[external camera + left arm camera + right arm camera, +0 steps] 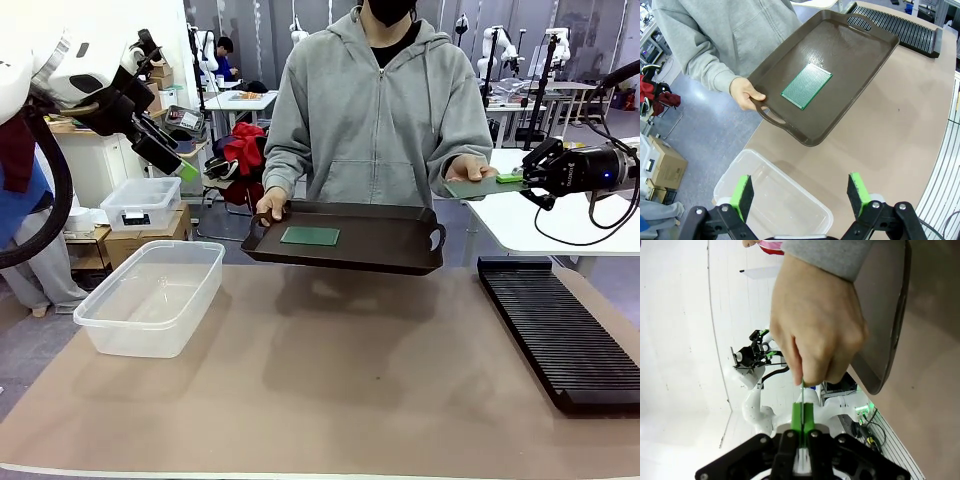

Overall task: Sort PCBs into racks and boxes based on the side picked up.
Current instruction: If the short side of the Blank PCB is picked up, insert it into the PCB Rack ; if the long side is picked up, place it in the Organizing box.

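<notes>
A person's hand holds out one green PCB at the right, above the table's far edge. My right gripper is shut on that board's other end. In the right wrist view the PCB shows edge-on between the closed green pads, with the person's fingers still pinching it. A second PCB lies flat in the dark brown tray that the person's other hand carries. My left gripper hangs open high at the left, over the clear box.
The long black slotted rack lies along the table's right side. A smaller lidded clear container sits on cardboard boxes beyond the table at the left. The brown tabletop stretches between the box and the rack.
</notes>
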{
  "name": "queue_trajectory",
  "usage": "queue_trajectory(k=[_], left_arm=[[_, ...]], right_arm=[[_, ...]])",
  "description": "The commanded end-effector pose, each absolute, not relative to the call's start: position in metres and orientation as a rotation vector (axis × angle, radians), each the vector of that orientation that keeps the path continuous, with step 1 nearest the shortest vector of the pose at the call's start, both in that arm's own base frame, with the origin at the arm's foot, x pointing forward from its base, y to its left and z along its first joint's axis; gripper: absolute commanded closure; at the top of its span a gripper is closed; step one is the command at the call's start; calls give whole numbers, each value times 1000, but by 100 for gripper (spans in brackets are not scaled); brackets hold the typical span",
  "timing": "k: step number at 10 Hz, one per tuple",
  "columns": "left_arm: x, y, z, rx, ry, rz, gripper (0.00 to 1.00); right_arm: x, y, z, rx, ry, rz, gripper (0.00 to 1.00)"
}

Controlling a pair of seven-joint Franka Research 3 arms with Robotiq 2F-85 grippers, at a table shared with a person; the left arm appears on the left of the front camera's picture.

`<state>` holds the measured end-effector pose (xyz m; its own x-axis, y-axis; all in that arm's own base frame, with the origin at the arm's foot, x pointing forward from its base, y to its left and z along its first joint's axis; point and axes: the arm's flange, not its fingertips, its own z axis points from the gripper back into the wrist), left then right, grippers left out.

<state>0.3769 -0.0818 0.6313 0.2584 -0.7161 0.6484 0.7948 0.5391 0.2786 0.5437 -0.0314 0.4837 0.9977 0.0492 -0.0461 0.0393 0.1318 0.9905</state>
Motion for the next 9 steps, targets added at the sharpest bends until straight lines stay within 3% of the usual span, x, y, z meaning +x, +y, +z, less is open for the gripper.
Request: queue_trajectory(k=[1, 9], left_arm=[[376, -82, 630, -114, -808, -1030, 0], [376, -82, 630, -114, -808, -1030, 0]], right_arm=[[544, -32, 483, 1436, 71, 5, 100], [544, -32, 483, 1436, 71, 5, 100]])
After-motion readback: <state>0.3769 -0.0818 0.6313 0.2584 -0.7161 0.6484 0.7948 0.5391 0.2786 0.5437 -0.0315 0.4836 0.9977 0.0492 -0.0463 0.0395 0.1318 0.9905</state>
